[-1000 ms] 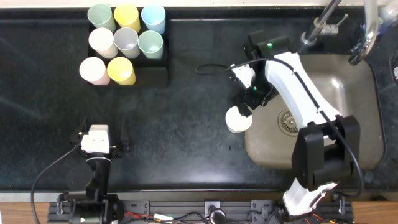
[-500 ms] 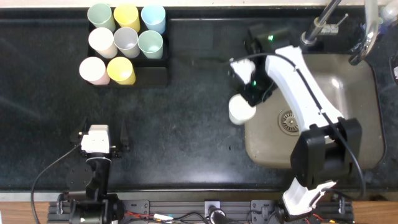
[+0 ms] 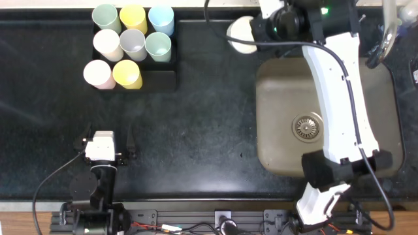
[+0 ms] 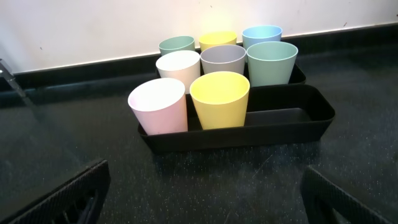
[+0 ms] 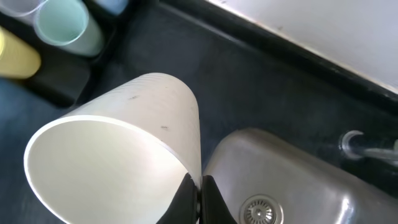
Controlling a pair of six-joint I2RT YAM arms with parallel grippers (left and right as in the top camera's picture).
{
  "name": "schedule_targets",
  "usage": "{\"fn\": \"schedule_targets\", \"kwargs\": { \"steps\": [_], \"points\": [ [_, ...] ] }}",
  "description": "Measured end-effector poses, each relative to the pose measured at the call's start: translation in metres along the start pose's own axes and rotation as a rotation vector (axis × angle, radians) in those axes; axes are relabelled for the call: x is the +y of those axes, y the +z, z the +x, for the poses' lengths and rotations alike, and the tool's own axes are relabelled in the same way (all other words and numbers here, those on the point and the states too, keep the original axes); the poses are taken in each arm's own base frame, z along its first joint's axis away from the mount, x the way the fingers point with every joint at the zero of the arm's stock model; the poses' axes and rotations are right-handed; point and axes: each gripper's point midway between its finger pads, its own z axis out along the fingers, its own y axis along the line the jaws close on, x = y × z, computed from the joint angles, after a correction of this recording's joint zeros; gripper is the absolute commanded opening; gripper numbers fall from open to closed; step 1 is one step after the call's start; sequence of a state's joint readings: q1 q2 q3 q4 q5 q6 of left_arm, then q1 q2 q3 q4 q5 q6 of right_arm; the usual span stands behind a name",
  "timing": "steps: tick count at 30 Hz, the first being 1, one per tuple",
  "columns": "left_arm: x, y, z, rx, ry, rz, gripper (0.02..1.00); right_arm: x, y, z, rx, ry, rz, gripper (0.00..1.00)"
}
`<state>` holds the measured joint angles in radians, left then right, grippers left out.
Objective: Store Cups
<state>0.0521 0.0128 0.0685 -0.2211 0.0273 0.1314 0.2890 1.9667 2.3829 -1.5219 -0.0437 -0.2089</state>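
1. At 10 o'clock, eight cups are stood in the tray.
2. At 8 o'clock, the left gripper is spread wide, nothing held.
3. At 12 o'clock, a white cup is pinched at its rim by the right gripper, beside the sink.

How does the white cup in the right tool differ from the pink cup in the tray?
The white cup is tilted, its wall pinched by the right tool; the pink cup stands upright. The white cup is held clear of the black tray; the pink cup sits inside it. Both are empty, tapered cups.
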Motion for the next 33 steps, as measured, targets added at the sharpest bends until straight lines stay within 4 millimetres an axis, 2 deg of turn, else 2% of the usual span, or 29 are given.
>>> {"fn": "schedule_targets", "kwargs": {
  "steps": [2, 4, 10, 13, 20, 28, 33],
  "points": [
    [0.0, 0.0, 0.0, 0.0, 0.0, 0.0, 1.0, 0.004, 0.009, 0.003, 0.033, 0.004, 0.003, 0.042],
    [0.0, 0.0, 0.0, 0.0, 0.0, 0.0, 1.0, 0.016, 0.017, 0.007, 0.063, -0.012, -0.01, 0.042],
    [0.0, 0.0, 0.0, 0.0, 0.0, 0.0, 0.998, 0.08, 0.031, -0.003, 0.049, -0.132, -0.08, 0.042],
    [0.0, 0.0, 0.0, 0.0, 0.0, 0.0, 1.0, 0.103, 0.04, -0.008, 0.033, -0.172, -0.112, 0.042],
    [0.0, 0.0, 0.0, 0.0, 0.0, 0.0, 1.0, 0.126, 0.074, -0.015, 0.039, -0.183, -0.167, 0.042],
    [0.0, 0.0, 0.0, 0.0, 0.0, 0.0, 1.0, 0.164, 0.08, -0.024, -0.004, -0.198, -0.282, 0.042],
    [0.0, 0.0, 0.0, 0.0, 0.0, 0.0, 1.0, 0.172, 0.096, -0.018, 0.03, -0.201, -0.305, 0.042]
  ]
}}
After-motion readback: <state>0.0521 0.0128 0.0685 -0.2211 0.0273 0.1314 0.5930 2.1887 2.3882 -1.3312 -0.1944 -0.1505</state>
